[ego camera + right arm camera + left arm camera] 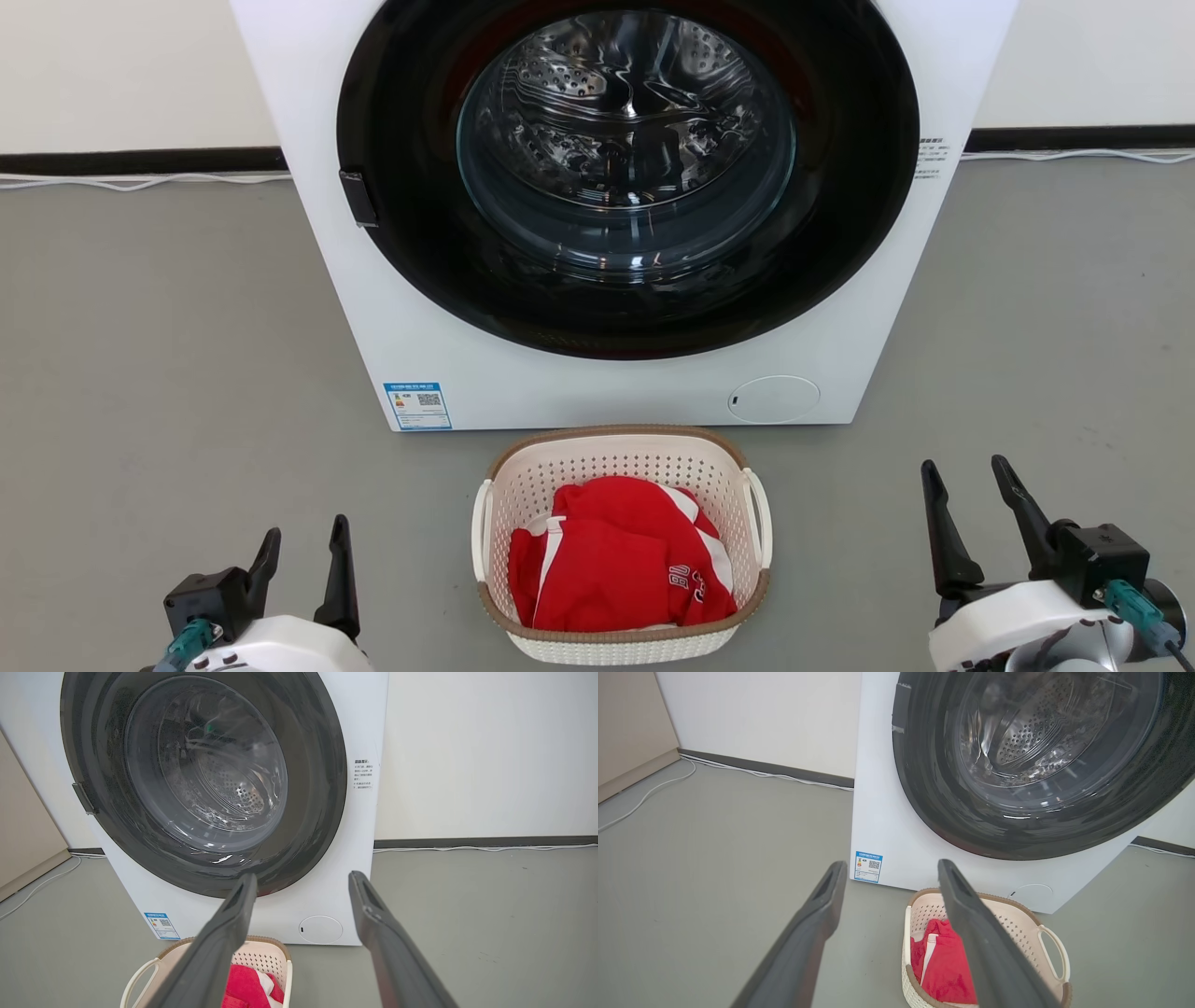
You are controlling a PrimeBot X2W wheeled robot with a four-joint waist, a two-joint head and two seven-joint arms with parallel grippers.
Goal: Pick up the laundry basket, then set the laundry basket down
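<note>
Head view, laundry basket (607, 467) on grey floor (140, 373) just near of washing machine (373, 308), red garment (607, 560) inside, left gripper (307, 527) and right gripper (963, 463) flanking it, apart, spread wide, empty, left wrist view, basket (1017, 924) to the right, right wrist view, basket (261, 956) to the left.

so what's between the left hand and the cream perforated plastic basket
Only bare grey floor between left hand and cream perforated plastic basket, per the head view.

Looking like a bare laundry rm: white front-load washer (373, 308) is standing on grey floor (140, 373) by plain wall (121, 65). The laundry basket (616, 467) w/ red clothes (607, 569) is sitting in front.
</note>
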